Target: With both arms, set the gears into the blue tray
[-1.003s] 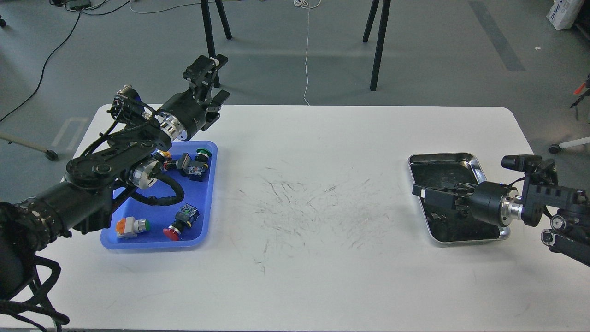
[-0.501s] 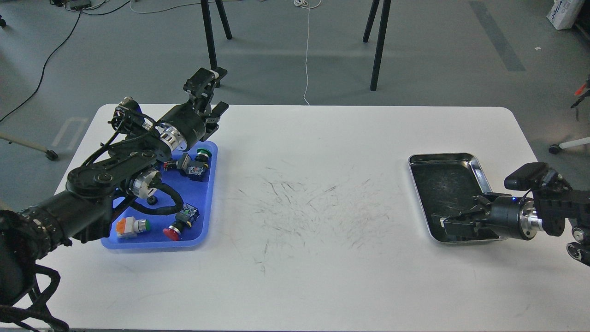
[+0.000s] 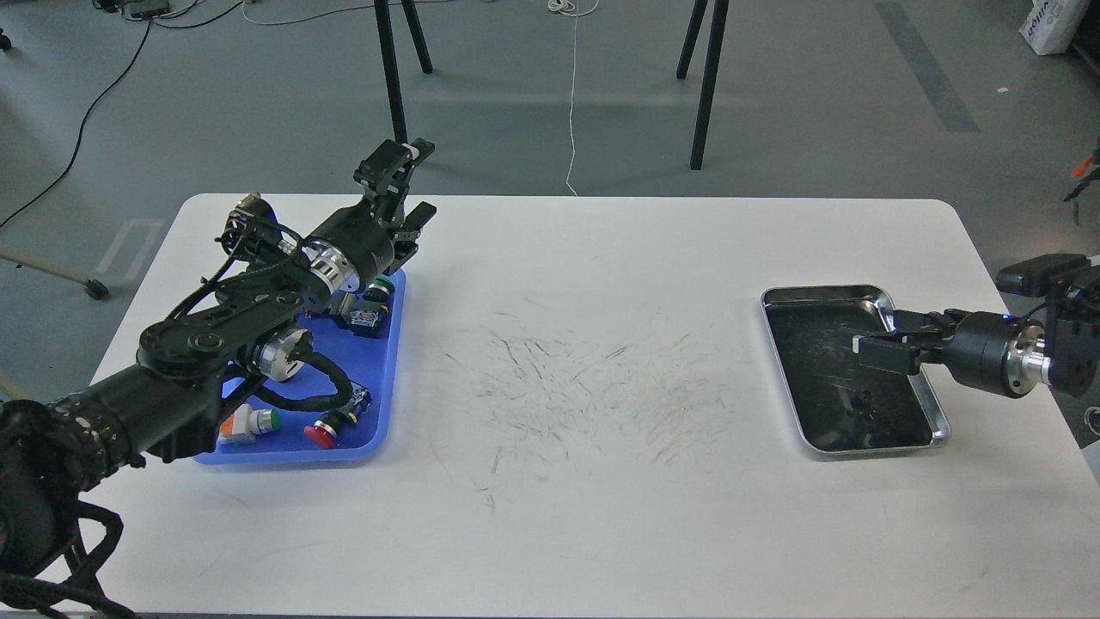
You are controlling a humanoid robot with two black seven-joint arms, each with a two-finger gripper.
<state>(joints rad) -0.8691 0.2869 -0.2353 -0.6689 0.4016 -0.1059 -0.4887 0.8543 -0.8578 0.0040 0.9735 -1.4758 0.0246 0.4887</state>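
The blue tray [image 3: 392, 378] lies at the table's left side, with my left arm stretched across it. My left gripper [image 3: 411, 187] is beyond the tray's far right corner, raised, open and empty. On the right, the right gripper [image 3: 866, 342] points left over the middle of the steel tray [image 3: 937, 411]; its fingers are dark and wide apart, and I cannot tell whether anything is between them. A small dark round piece, probably a gear [image 3: 864, 398], lies on the steel tray's scratched bottom. No gear shows in the blue tray where the arm leaves it uncovered.
Push-button switches lie in the blue tray: a green-capped one [image 3: 378, 289], an orange and green one [image 3: 249, 421] and a red-capped one [image 3: 323, 435]. The white table [image 3: 584, 387] is scuffed in the middle. Black stand legs [image 3: 706, 86] rise behind the table.
The right gripper lifted from the steel tray's front edge and moved back and right, over the tray's middle. The left arm shifted slightly right and now hides a small black ring in the blue tray.
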